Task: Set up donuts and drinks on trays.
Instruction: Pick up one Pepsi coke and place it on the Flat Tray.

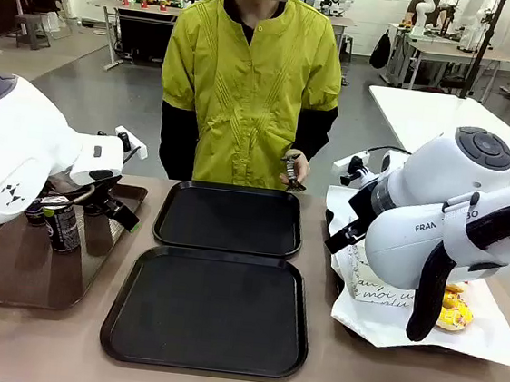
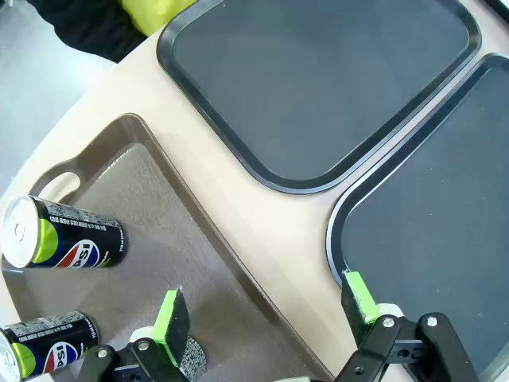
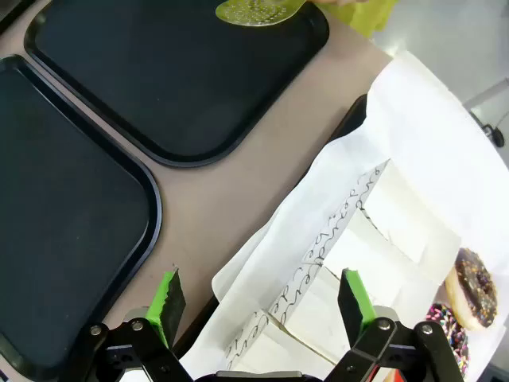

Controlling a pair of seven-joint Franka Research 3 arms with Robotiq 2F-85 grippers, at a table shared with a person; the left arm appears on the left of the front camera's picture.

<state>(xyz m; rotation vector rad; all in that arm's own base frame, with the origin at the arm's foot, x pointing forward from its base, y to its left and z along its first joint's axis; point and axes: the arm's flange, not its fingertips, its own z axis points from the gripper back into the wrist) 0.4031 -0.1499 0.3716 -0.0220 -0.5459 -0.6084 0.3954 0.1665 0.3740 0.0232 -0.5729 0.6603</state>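
Evidently nothing is placed yet: matte black rectangular plastic trays [image 1: 229, 218] are seen bare; fingers of left gripper [image 2: 264, 302] and right gripper [image 3: 261, 290] are spread.

Brown tray [image 1: 5, 270] on beige table [image 1: 37, 351], white paper [image 1: 495, 339] at right, perforated metal utensil [image 3: 258, 9]

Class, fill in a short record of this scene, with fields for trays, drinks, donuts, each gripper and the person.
Black trays: far tray and near tray, one behind the other in the middle, nothing on either.
Drinks: cans on the brown tray, robot's left.
Donuts: chocolate donut and white boxes on white paper, robot's right.
Left gripper: open, empty, over the table between brown tray and near tray.
Right gripper: open, empty, over the paper's edge.
Person: hand holds a metal utensil.
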